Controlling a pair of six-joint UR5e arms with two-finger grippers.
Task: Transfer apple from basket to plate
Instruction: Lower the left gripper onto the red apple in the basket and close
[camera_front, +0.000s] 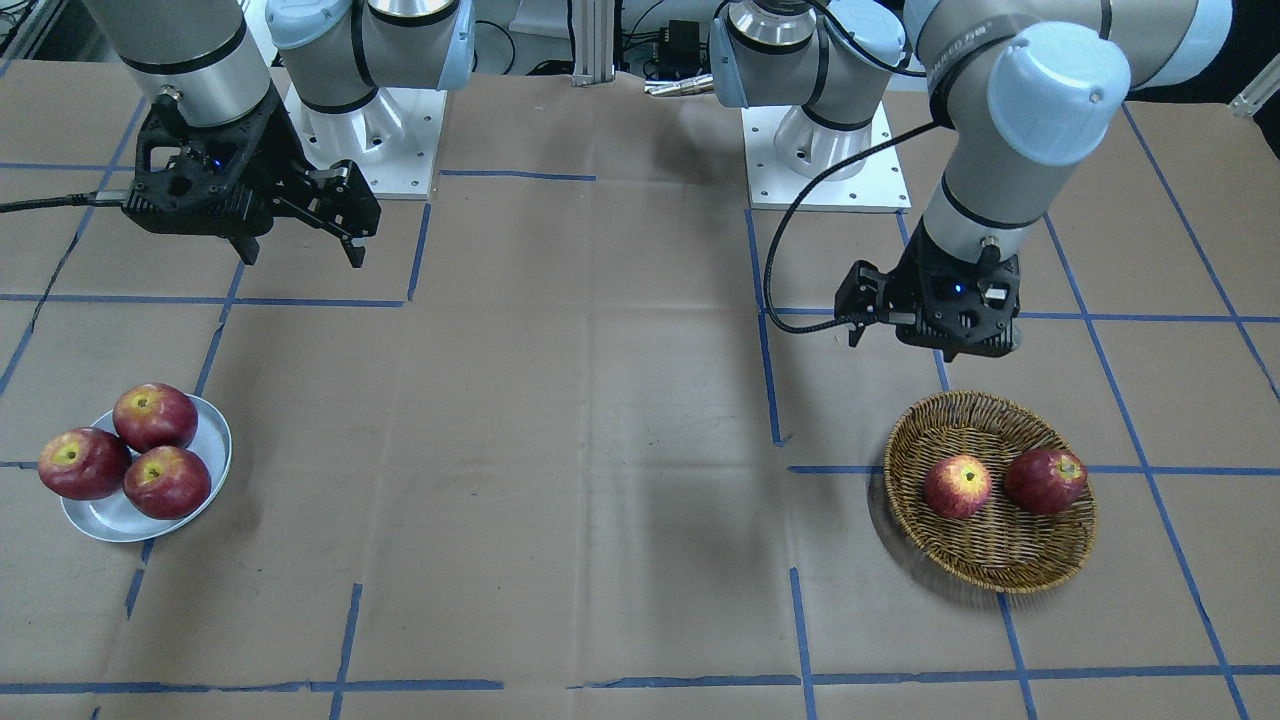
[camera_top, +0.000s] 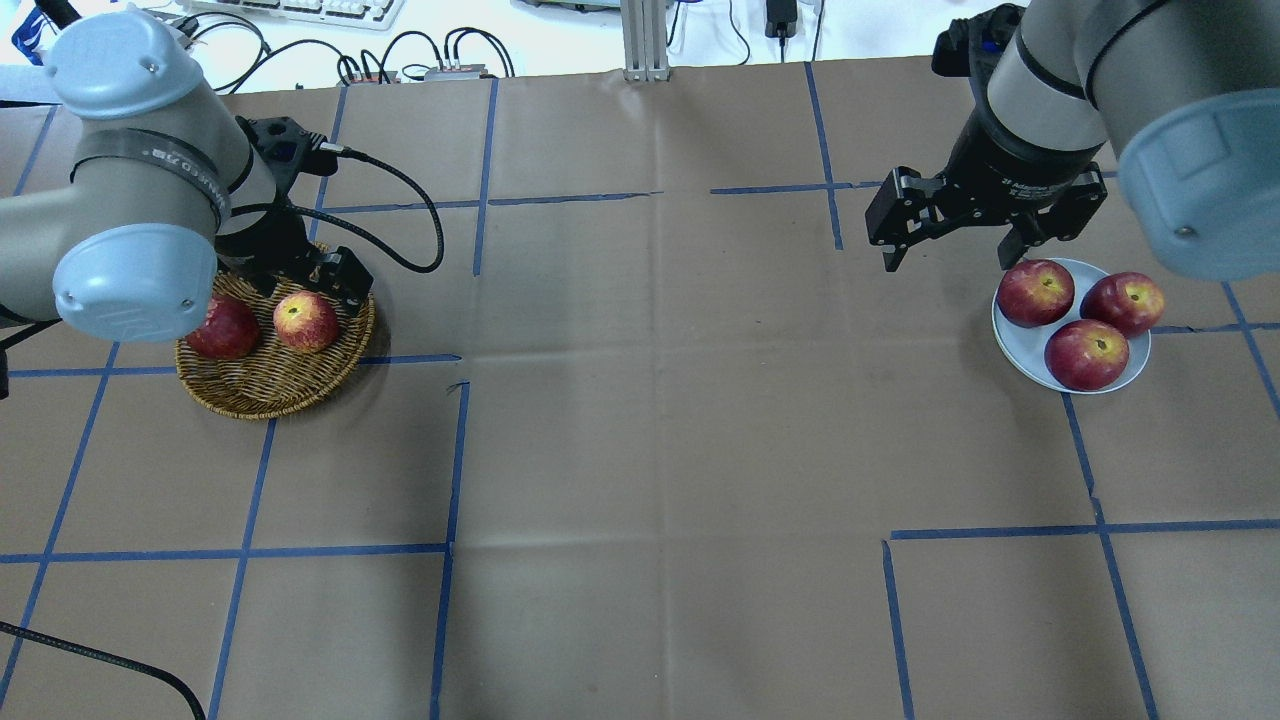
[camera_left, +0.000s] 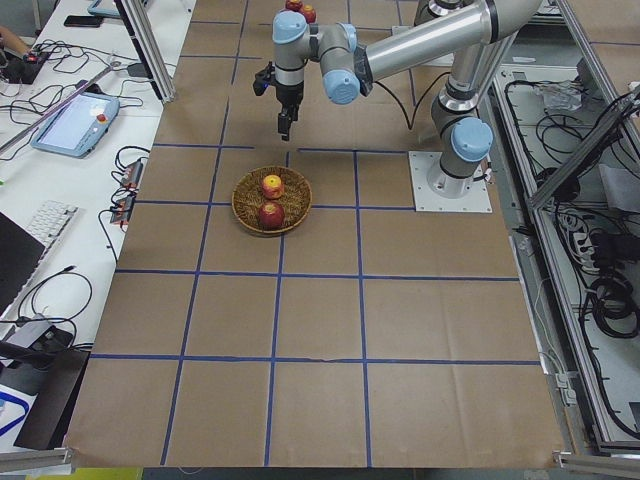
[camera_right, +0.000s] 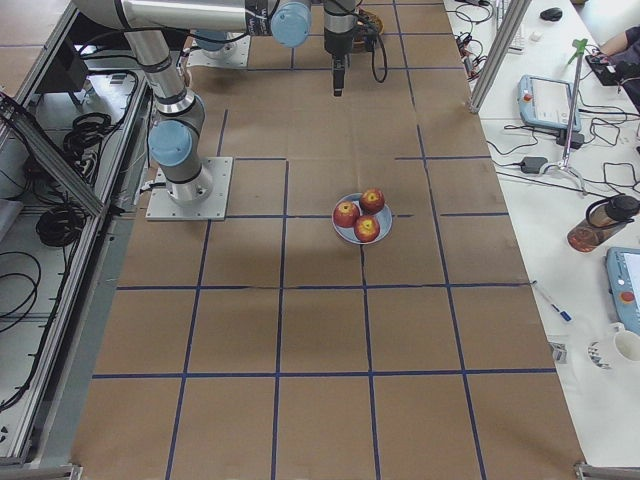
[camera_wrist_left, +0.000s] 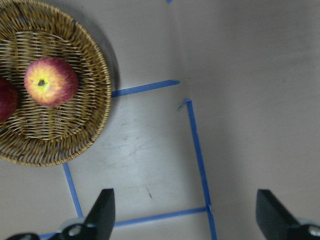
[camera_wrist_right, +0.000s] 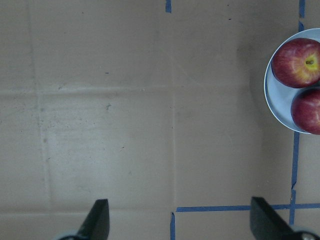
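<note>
On the basket (camera_front: 1000, 572) floor, just beside 1 darker apple (camera_front: 1046, 480): apple (camera_front: 957, 486), stem up, untouched | left gripper (camera_wrist_left: 184, 212): raised near basket, fingers spread wide, empty | right gripper (camera_wrist_right: 179, 220): raised near plate (camera_front: 105, 520), fingers spread wide, empty | plate: 3 dark apples (camera_front: 155, 417)

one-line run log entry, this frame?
left gripper open, raised beside basket | right gripper open, raised near plate | apple in basket beside darker apple | plate: three apples

I record three dark-red apples (camera_front: 167, 482) clustered together, one darker apple (camera_front: 1045, 480) apart, blue tape lines (camera_front: 400, 686) across brown table paper (camera_front: 600, 450)
</note>
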